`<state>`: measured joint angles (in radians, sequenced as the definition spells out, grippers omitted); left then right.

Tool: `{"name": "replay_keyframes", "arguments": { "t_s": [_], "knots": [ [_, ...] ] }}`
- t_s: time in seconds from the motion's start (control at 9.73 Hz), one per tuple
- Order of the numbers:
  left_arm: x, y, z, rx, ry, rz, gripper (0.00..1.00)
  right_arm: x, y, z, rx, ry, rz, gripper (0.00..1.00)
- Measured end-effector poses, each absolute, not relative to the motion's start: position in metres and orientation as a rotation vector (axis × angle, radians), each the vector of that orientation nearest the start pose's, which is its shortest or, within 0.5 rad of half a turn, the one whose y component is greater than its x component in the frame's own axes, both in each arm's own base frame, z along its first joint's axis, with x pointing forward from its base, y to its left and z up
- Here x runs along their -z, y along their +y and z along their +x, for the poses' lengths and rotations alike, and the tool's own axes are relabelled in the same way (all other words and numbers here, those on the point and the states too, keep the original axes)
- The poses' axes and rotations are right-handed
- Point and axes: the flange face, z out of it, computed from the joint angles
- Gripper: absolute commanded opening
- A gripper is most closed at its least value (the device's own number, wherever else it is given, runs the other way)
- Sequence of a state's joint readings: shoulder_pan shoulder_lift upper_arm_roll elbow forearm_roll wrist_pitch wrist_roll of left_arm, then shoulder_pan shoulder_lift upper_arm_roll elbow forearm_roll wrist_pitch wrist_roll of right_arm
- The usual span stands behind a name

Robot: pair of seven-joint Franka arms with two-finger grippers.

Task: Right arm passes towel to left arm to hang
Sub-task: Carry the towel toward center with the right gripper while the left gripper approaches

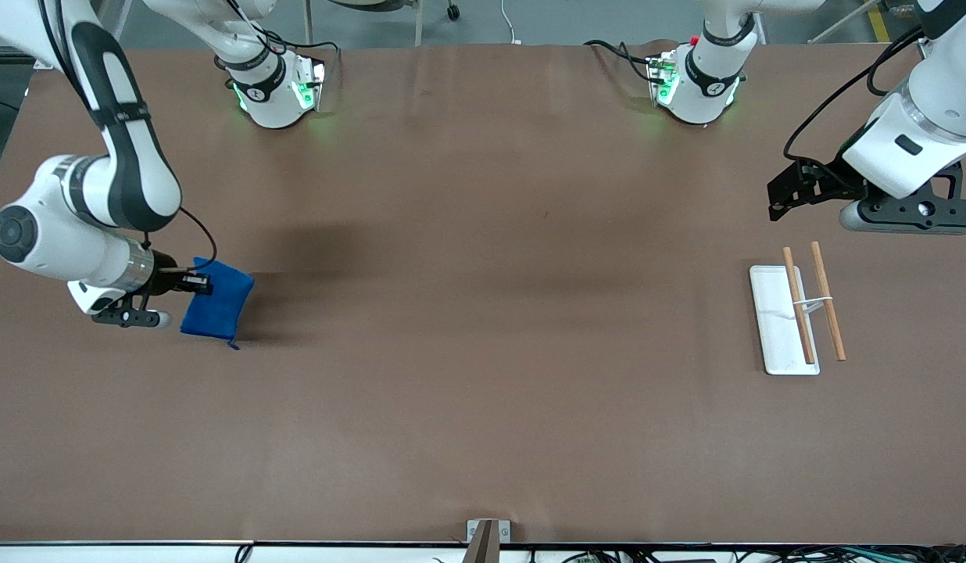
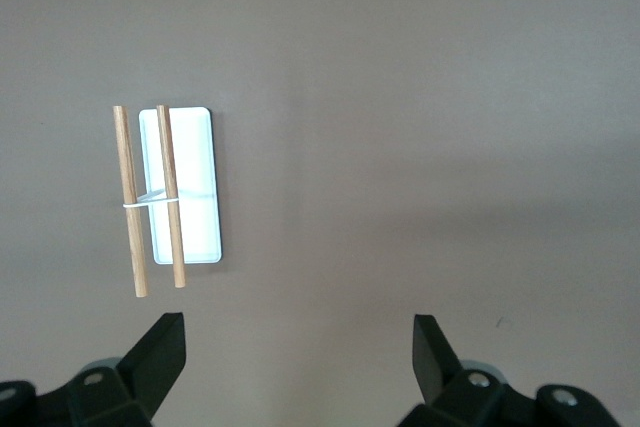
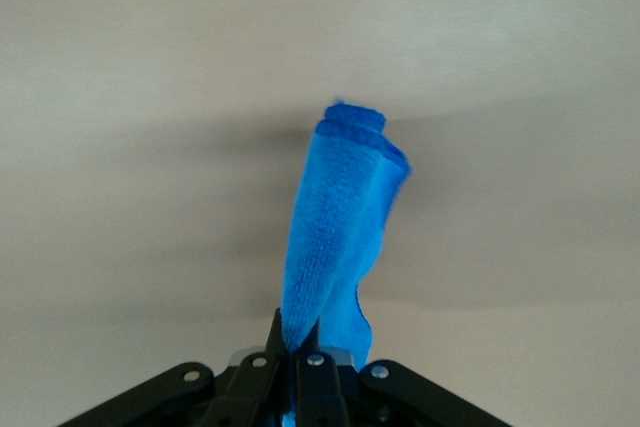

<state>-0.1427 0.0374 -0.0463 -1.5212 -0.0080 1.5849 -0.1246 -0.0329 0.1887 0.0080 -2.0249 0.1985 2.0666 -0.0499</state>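
Note:
The blue towel (image 1: 217,306) hangs from my right gripper (image 1: 204,283), which is shut on its upper edge at the right arm's end of the table. The towel's lower corner with the small loop (image 1: 233,344) sits close to the table. In the right wrist view the towel (image 3: 338,227) drapes away from the pinched fingers (image 3: 300,339). My left gripper (image 1: 778,203) is open and empty, held in the air near the left arm's end of the table. In the left wrist view its fingertips (image 2: 165,342) stand wide apart over bare table.
A white flat base (image 1: 780,320) carries two wooden rods (image 1: 798,305) joined by a white wire, near the left arm's end; it also shows in the left wrist view (image 2: 195,187). A small metal bracket (image 1: 487,533) sits at the table's front edge.

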Motion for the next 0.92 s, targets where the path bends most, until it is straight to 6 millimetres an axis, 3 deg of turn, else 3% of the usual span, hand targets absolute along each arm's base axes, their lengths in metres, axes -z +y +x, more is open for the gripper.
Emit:
{"name": "replay_keyframes", "arguments": {
  "t_s": [0.21,0.41,0.62,0.92],
  "knots": [
    [-0.628,-0.11,0.557,0.038,0.115,-3.153,1.0,-0.408,0.048,0.57,-0.211,0.116,-2.814,0.0],
    [-0.625,-0.112,0.558,0.031,0.119,-3.153,1.0,-0.448,0.106,0.568,-0.207,0.19,-2.742,0.0],
    [-0.623,-0.113,0.559,0.021,0.123,-3.152,1.0,-0.469,0.174,0.56,-0.242,0.228,-2.613,0.0],
    [-0.617,-0.128,0.555,-0.011,0.158,-3.185,1.0,-0.487,0.246,0.542,-0.318,0.204,-2.391,0.0]
  ]
}}
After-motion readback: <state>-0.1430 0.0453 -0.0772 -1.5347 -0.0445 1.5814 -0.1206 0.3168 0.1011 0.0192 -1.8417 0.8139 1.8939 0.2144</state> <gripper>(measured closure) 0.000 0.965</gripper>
